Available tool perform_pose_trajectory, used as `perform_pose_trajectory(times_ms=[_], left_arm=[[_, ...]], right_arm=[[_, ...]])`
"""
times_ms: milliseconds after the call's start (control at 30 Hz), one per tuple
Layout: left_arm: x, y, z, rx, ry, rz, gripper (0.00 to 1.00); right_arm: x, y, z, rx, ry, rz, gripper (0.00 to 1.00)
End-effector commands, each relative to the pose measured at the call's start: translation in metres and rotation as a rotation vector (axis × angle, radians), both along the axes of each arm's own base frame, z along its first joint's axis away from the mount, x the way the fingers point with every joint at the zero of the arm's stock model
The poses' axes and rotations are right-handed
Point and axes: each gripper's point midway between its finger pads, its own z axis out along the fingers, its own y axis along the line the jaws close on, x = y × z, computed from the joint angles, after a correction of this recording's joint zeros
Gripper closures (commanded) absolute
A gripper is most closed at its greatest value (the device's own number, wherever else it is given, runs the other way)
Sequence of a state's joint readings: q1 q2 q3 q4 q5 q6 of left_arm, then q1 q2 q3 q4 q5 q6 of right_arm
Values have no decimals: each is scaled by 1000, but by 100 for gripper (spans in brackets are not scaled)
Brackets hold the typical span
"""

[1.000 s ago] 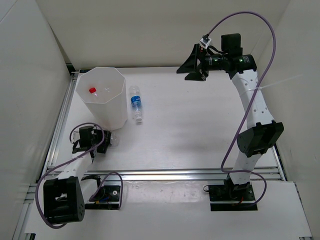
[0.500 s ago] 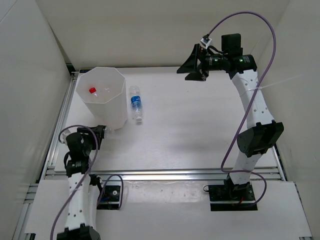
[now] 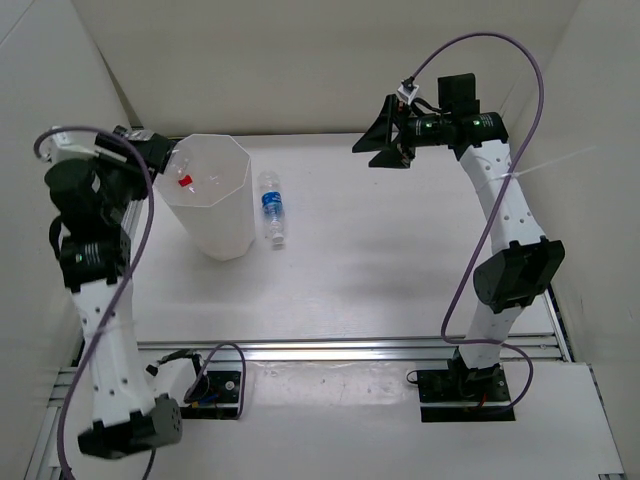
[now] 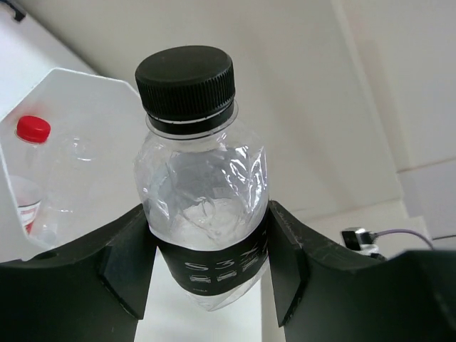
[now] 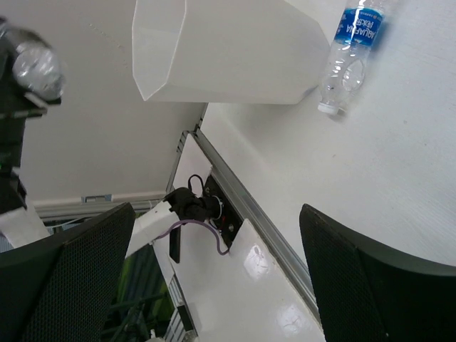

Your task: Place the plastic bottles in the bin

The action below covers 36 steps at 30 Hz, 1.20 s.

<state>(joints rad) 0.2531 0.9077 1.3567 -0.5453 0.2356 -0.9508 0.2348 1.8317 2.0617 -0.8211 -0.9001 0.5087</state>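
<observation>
My left gripper (image 3: 152, 152) is shut on the black-capped bottle with the dark label (image 4: 203, 206) and holds it upright, high beside the left rim of the bin (image 3: 228, 215). The bin's rim (image 4: 78, 77) lies just right of the held bottle. The red-capped bottle (image 3: 185, 181) lies inside the bin and also shows in the left wrist view (image 4: 32, 130). A faint clear shape (image 3: 215, 182) lies beside it. The blue-labelled bottle (image 3: 271, 207) lies on the table right of the bin. My right gripper (image 3: 385, 130) is open and empty, high at the back.
The right wrist view shows the bin (image 5: 228, 50), the blue-labelled bottle (image 5: 353, 53) and the table's metal front rail (image 5: 249, 206). White walls close in the table on three sides. A cable loops over each arm.
My left arm has risen from the table in front of the bin to high beside its left rim, carrying the black-capped bottle. The right arm has barely moved.
</observation>
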Motion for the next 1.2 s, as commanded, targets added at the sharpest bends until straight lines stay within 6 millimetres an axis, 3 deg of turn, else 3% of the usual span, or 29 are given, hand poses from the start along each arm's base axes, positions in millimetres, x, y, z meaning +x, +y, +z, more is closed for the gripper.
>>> perform_pose_trajectory(times_ms=[0, 33, 133, 267, 300, 467, 500, 633, 667, 700, 767, 800, 867, 900, 933, 1000, 1167], left_arm=[[41, -10, -38, 44, 147, -138, 69], [54, -11, -39, 62, 160, -153, 66], [67, -22, -35, 87, 157, -231, 59], [76, -49, -41, 73, 177, -347, 36], [74, -50, -38, 76, 168, -346, 0], [53, -37, -18, 136, 105, -243, 0], [43, -35, 1, 163, 55, -221, 0], [21, -17, 16, 181, 23, -106, 0], [12, -9, 7, 179, 56, -53, 0], [6, -5, -1, 177, 81, -26, 0], [-4, 9, -21, 173, 157, 54, 0], [-16, 10, -45, 162, 247, 64, 0], [-28, 14, -69, 173, 346, 78, 0], [-36, 17, -82, 182, 396, 97, 0], [-50, 18, -104, 177, 483, 104, 0], [-63, 24, -117, 213, 534, 129, 0], [-92, 31, -122, 265, 546, 174, 0]], right_arm=[[2, 1, -4, 17, 9, 27, 0], [3, 1, -3, 21, 8, 24, 0], [4, 2, -6, 24, 19, 31, 0], [7, 3, -10, 22, 29, 31, 0], [10, 3, -13, 22, 29, 31, 0], [17, 10, -23, 28, 62, 17, 0], [21, 11, -28, 36, 78, 8, 0], [34, 33, -71, 18, 143, 17, 0], [36, 45, -93, -8, 181, 26, 0], [33, 51, -87, -3, 163, 41, 0], [41, 70, -115, -27, 185, 67, 0], [46, 89, -129, -42, 190, 90, 0], [49, 107, -145, -54, 197, 115, 0], [48, 122, -170, -69, 247, 132, 0], [52, 130, -168, -60, 242, 138, 0], [49, 143, -193, -76, 287, 154, 0], [42, 156, -227, -66, 341, 180, 0]])
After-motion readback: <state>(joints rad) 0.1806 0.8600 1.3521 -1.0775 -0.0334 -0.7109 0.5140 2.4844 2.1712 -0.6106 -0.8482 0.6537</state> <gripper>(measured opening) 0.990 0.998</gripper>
